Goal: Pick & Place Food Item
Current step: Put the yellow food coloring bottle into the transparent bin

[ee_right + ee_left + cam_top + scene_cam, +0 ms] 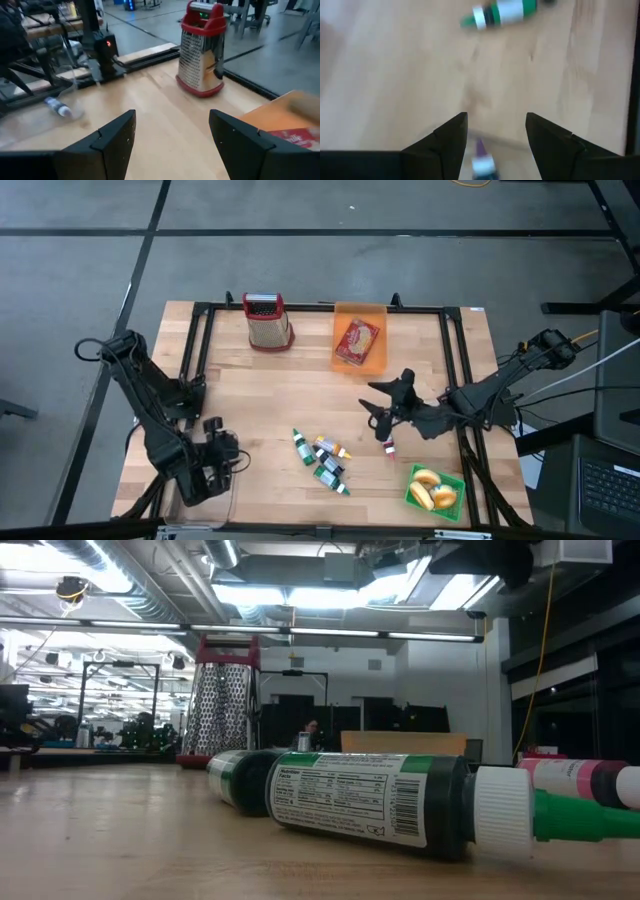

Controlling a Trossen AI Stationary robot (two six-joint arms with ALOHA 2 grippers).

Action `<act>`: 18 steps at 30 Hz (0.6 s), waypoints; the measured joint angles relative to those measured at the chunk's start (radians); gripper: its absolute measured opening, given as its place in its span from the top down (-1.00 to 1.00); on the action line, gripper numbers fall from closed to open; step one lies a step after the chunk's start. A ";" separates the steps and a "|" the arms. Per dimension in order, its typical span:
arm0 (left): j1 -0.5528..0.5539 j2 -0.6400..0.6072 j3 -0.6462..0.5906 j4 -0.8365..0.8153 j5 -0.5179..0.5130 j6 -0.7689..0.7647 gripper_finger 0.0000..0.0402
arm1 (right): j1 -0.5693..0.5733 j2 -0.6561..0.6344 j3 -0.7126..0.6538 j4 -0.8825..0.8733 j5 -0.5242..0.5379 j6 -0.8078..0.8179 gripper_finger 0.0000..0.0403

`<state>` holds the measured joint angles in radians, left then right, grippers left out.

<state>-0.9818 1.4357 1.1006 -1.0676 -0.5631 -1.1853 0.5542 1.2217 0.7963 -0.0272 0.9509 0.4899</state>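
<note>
1. Bench (270, 395): light wooden top inside a dark frame, seen from above with an arm at each side.
2. Grater (267, 321): metal box grater with a red handle and red base, upright near the far edge; also seen in the right wrist view (202, 49) and at the back of the low view (220, 700).
3. Orange tray (360, 337): just beside the grater along the far edge, holding a red food packet (357, 340).
4. Cluster of small tubes (322, 460): green, yellow and white, lying on their sides near the middle of the near edge. In the low view a green tube with a white label (350, 800) lies closest to the camera.
5. Pink-and-white tube (389, 446): lying alone on the wood just below the right gripper.
6. Green tray (435, 490): at the near right corner, holding yellowish bread-like food pieces (432, 488).
7. Left gripper (222, 455): over the near left part of the bench, well apart from the tube cluster; fingers (450, 137) spread with nothing between them.
8. Right gripper (385, 400): above the bench's middle right, between the orange tray and the pink-and-white tube; fingers (112, 137) wide apart, holding nothing.
</note>
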 joint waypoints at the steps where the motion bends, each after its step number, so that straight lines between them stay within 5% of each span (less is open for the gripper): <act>1: 0.010 0.000 0.006 0.005 -0.031 0.028 0.02 | -0.002 0.000 0.000 0.003 -0.014 0.016 -0.27; 8: 0.121 0.000 0.015 0.195 -0.070 0.307 0.03 | 0.093 -0.020 0.000 0.243 -0.486 -0.398 -0.27; 18: 0.287 0.000 0.015 0.521 -0.061 0.737 0.04 | 0.339 -0.361 -0.032 0.099 -0.434 -0.589 -0.27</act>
<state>-0.6949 1.4357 1.1156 -0.5462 -0.6242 -0.4486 0.8933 0.8605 0.7640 0.0717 0.5168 -0.0995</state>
